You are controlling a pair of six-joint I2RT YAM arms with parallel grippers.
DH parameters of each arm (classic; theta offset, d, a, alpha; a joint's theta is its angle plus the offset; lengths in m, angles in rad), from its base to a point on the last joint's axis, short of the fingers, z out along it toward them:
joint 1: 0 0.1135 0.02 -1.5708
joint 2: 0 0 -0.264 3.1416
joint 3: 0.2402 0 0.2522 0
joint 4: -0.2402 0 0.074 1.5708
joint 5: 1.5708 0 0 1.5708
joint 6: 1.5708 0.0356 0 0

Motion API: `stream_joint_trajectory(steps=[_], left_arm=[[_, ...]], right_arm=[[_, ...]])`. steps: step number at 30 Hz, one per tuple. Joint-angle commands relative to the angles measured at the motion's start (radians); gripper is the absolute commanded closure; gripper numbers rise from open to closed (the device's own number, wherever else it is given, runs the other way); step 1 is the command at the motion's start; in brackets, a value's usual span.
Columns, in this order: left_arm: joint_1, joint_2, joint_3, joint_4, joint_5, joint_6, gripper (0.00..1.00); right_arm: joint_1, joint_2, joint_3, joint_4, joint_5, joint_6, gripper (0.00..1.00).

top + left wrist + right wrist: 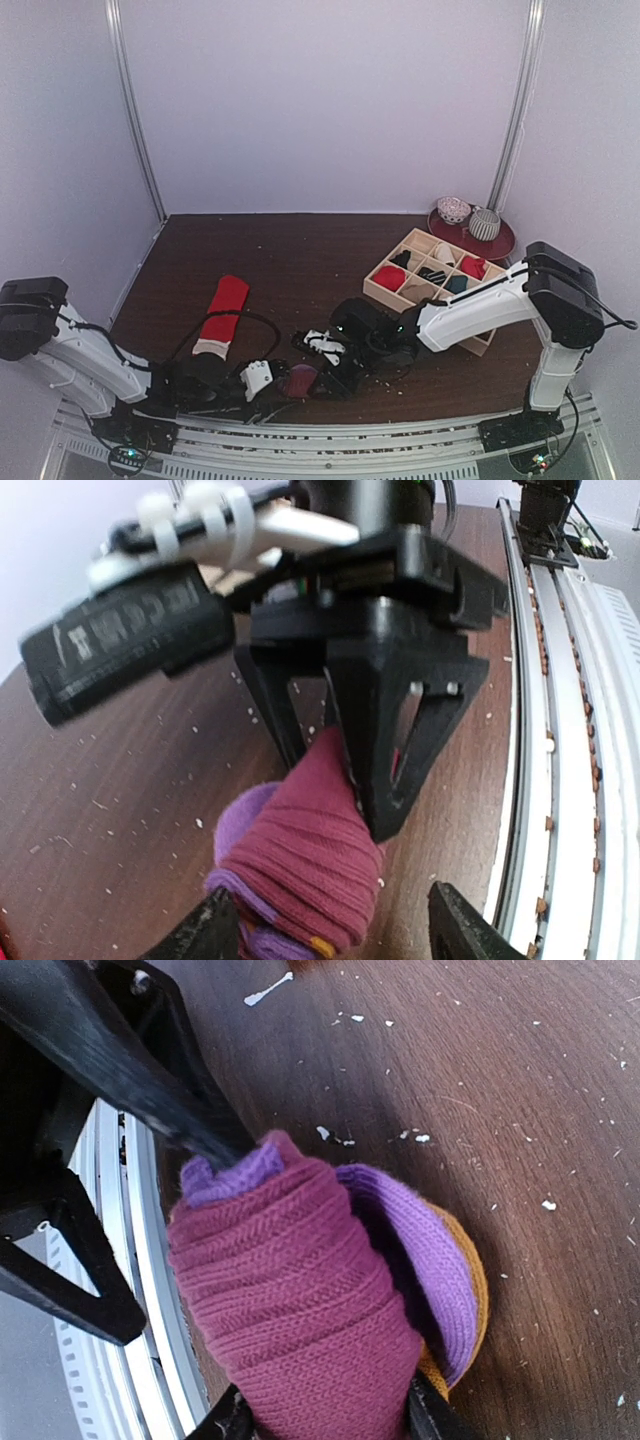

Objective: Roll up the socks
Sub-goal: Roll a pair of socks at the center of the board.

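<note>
Your right tool [325, 1422] is pinching the rolled magenta sock [300, 1320], one finger on each side of the roll, with purple and orange layers showing at its open end. Your left tool [335, 930] stands spread, its fingers flanking the same roll from the opposite side, and the finger nearer the rail is clear of the fabric. The roll is near the front edge of the counter [300, 250], between both arms. The red sock [225, 312] lies flat, well apart to the left.

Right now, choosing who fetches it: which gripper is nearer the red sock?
Left. Left gripper is just right of the red sock; right gripper is farther right, gripping the magenta sock.
</note>
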Motion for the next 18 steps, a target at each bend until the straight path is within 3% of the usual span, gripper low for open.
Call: stream_joint_trajectory(steps=[1, 13, 16, 18], left_arm=[[-0.006, -0.027, 0.002, 0.094, -0.034, 0.080, 0.36], [-0.005, 0.164, 0.019, 0.203, 0.001, 0.065, 0.38], [-0.006, 0.215, 0.034, 0.214, 0.009, 0.049, 0.47], [-0.006, 0.236, 0.041, 0.209, 0.012, 0.035, 0.60]], right_arm=[[-0.001, 0.075, -0.031, -0.205, 0.027, 0.004, 0.58], [-0.002, 0.078, -0.033, -0.213, 0.021, 0.002, 0.58], [-0.002, 0.077, -0.034, -0.215, 0.017, 0.002, 0.58], [-0.003, 0.076, -0.032, -0.217, 0.012, 0.002, 0.58]])
